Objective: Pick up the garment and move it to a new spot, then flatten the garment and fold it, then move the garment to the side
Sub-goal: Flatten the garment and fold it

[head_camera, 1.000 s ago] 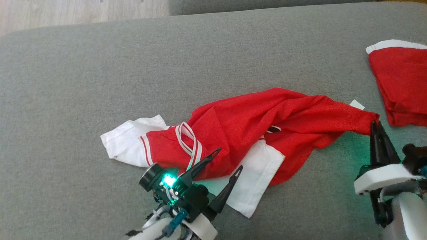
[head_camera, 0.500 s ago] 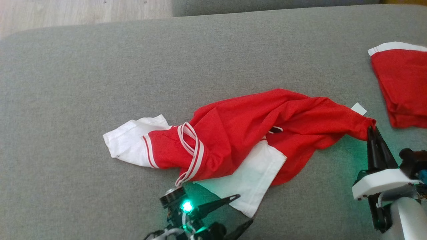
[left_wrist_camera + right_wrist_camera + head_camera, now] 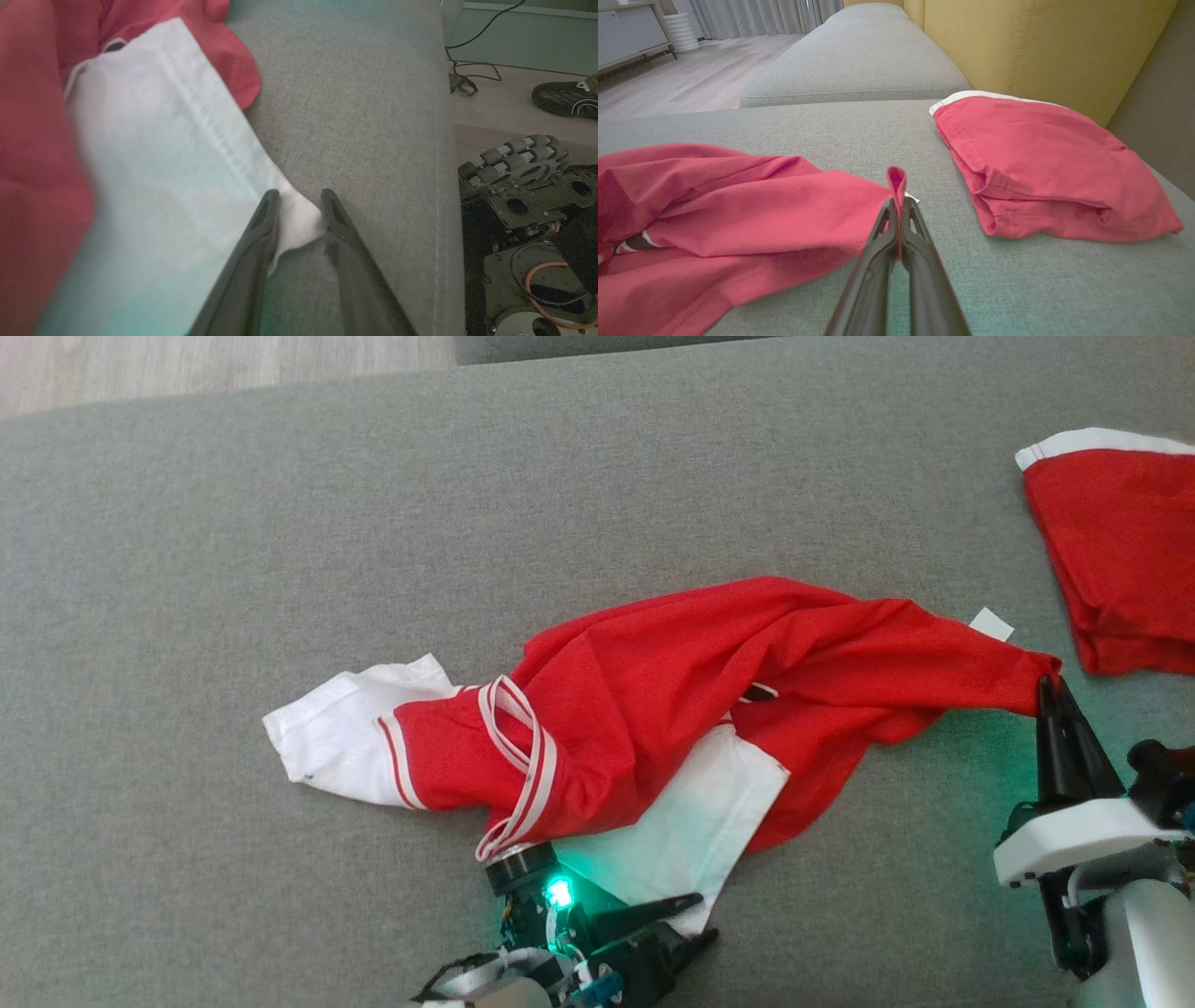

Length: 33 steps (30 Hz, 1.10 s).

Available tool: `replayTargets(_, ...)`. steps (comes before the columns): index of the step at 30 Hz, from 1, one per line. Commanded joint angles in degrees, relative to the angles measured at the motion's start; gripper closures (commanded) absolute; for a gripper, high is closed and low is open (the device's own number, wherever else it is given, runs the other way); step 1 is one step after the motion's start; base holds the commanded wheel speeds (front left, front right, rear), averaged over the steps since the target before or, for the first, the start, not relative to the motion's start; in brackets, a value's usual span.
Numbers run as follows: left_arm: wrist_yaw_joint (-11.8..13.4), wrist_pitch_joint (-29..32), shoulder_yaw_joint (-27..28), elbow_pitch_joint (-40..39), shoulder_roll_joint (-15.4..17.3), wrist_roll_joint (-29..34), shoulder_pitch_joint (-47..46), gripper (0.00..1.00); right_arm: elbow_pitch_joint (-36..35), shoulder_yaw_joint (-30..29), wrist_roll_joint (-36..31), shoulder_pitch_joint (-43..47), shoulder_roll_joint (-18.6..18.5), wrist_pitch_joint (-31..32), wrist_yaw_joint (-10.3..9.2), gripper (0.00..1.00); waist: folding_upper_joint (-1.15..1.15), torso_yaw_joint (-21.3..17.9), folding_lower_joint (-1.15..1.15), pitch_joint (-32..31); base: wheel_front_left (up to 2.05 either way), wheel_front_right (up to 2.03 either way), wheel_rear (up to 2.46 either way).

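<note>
Left wrist view is showing left gripper (image 3: pixel 299 200) fingers sitting narrowly apart astride the white sleeve corner (image 3: pixel 299 228) of the garment (image 3: pixel 653 709), clamp unclear, garment lying mid-frame on grey sofa (image 3: pixel 233 569) in head view, while right wrist view is showing right gripper (image 3: pixel 899 210) pinching the red hem (image 3: pixel 896 179), with folded red garment (image 3: pixel 1045 163) and yellow backrest (image 3: pixel 1041 42) sitting beyond at upper right.
</note>
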Motion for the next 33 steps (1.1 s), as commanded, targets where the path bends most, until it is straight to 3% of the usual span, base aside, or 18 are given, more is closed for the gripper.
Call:
replayTargets(1, -0.1, 1.5, 1.0, 1.0, 0.3, -0.4, -0.7, 0.58, -2.1, 0.8, 0.2, -0.6, -1.4, 0.3, -0.05, 1.0, 0.0, 0.1, 0.0, -0.2, 0.0, 0.0, 0.0)
replayTargets(2, -0.3, 1.9, 1.0, 1.4, 0.4, -0.7, -0.5, 0.67, -2.2, 0.6, 0.2, -0.5, -1.4, 0.3, -0.05, 1.0, 0.0, 0.2, 0.0, -0.3, 0.0, 0.0, 0.0)
replayTargets(3, -0.6, 2.4, 0.9, 2.0, 0.7, -1.0, -0.4, 1.0, -2.3, 0.4, 0.2, -0.3, -1.3, 0.4, -0.05, 1.0, 0.0, 0.4, 0.0, -0.6, 0.0, 0.0, 0.0)
replayTargets(7, 0.9, 0.1, 1.8, 0.7, 1.6, -0.9, -0.7, 1.0, -2.5, 0.7, 0.3, -0.1, -0.9, 0.0, -0.05, 1.0, 0.0, 0.9, 0.0, -1.6, 0.0, 0.0, 0.0)
replayTargets(12, 6.6, -2.9, 7.1, -7.4, 6.6, -1.8, -2.3, 1.0, -3.3, 0.8, 0.6, 0.1, -2.1, -0.9, -0.05, 1.0, 0.0, 1.7, 0.0, -4.0, 0.0, 0.0, 0.0)
replayTargets(13, 6.6, -2.9, 7.1, -7.4, 6.6, -1.8, -2.3, 1.0, -3.3, 0.8, 0.6, 0.1, -2.1, -0.9, -0.05, 1.0, 0.0, 1.7, 0.0, -4.0, 0.0, 0.0, 0.0)
replayTargets(18, 11.3, -3.7, 17.4, -23.0, 17.2, -5.1, -4.8, 1.0, -5.4, -0.5, 0.7, -0.4, -5.4, -1.2, -0.05, 1.0, 0.0, 3.2, 0.0, -7.5, 0.0, 0.0, 0.0)
replayTargets(24, 11.2, -3.8, 29.8, -36.0, 27.8, -10.8, -9.3, 1.0, -10.3, -0.7, 2.1, -3.1, -10.3, 0.8, -0.05, 1.0, 0.0, 4.0, 0.0, -11.7, 0.0, 0.0, 0.0)
replayTargets(33, 12.0, -2.2, 40.5, -42.6, 34.8, -13.6, -19.4, 1.0, -20.7, 0.1, 7.7, -8.2, -17.2, 7.2, -0.05, 1.0, 0.0, 3.0, 0.0, -14.6, 0.0, 0.0, 0.0)
